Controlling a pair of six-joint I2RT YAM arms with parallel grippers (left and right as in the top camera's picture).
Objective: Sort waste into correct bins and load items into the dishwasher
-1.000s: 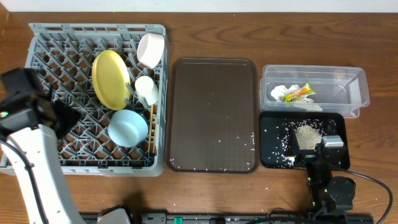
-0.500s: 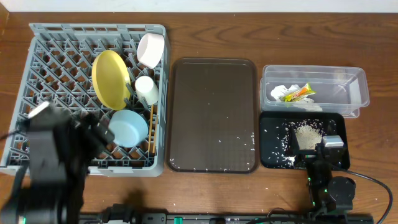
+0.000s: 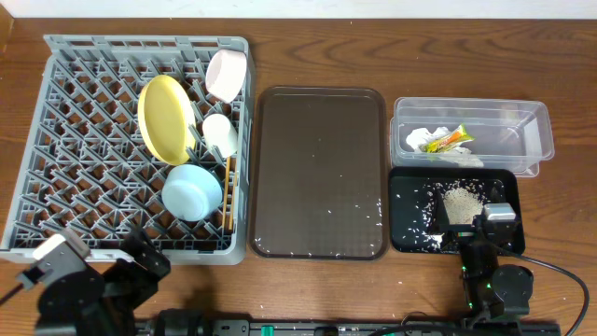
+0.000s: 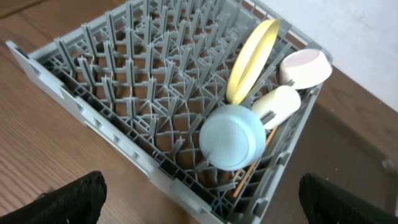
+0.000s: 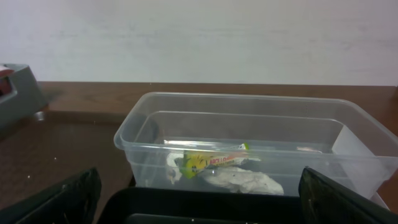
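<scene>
Below the rack (image 3: 140,43) now, left arm (image 3: 76,295)

The overhead view looks straight down on the whole brown wooden tabletop (image 3: 308,23). The left wrist view looks down obliquely and close over the near edge of the large square grey plastic dish rack (image 4: 124,93). The right wrist view sits low and faces level at the clear rectangular plastic tub (image 5: 249,102). The overhead view also shows both the rack and the tub.
</scene>
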